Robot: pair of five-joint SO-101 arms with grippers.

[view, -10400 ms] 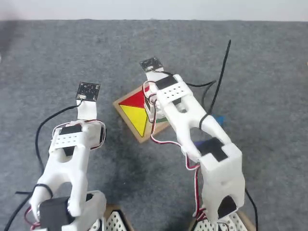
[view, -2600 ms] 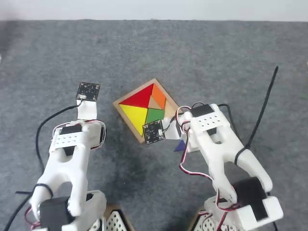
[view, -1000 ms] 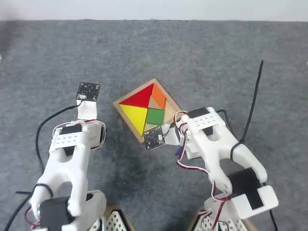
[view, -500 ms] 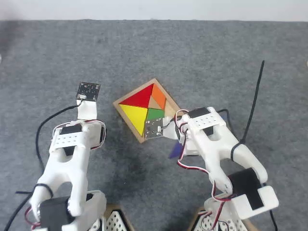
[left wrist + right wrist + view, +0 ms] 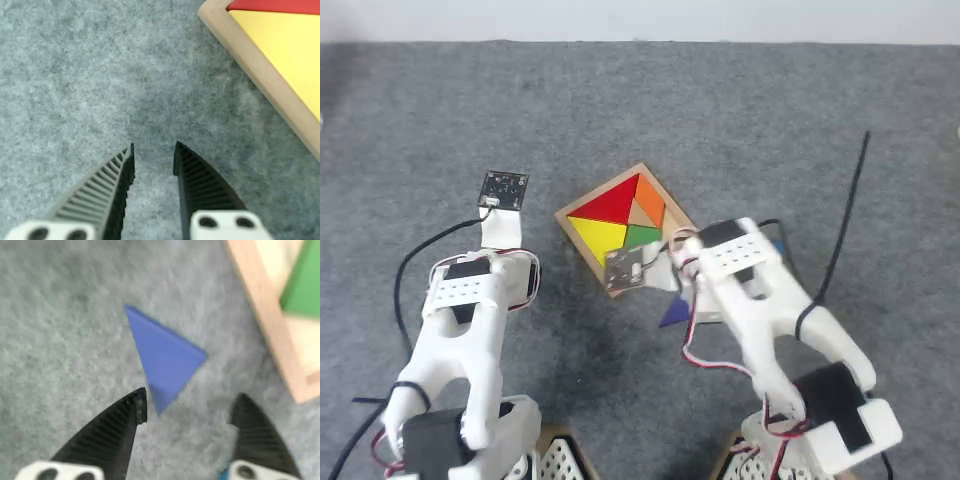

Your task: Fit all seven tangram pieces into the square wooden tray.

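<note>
The square wooden tray (image 5: 578, 214) lies turned like a diamond at mid-table and holds red (image 5: 610, 204), yellow (image 5: 597, 237), orange (image 5: 651, 200) and green (image 5: 642, 236) pieces, with bare wood showing between them. A blue triangle (image 5: 673, 313) lies flat on the carpet just off the tray's near right edge. My right gripper (image 5: 191, 397) hovers open over this blue triangle (image 5: 165, 357), a finger on each side and not touching it. Beside it sits the tray corner (image 5: 270, 335) with the green piece (image 5: 306, 290). My left gripper (image 5: 154, 146) is slightly open over bare carpet left of the tray rim (image 5: 260, 75).
Grey carpet covers the whole table. A second small blue piece (image 5: 778, 247) peeks out beside the right arm (image 5: 740, 262). The left arm (image 5: 470, 300) stands left of the tray. A black cable (image 5: 845, 215) rises at the right.
The right wrist has swung left toward the tray's near corner, still partly covering the blue triangle on the carpet. The left arm has not moved.
</note>
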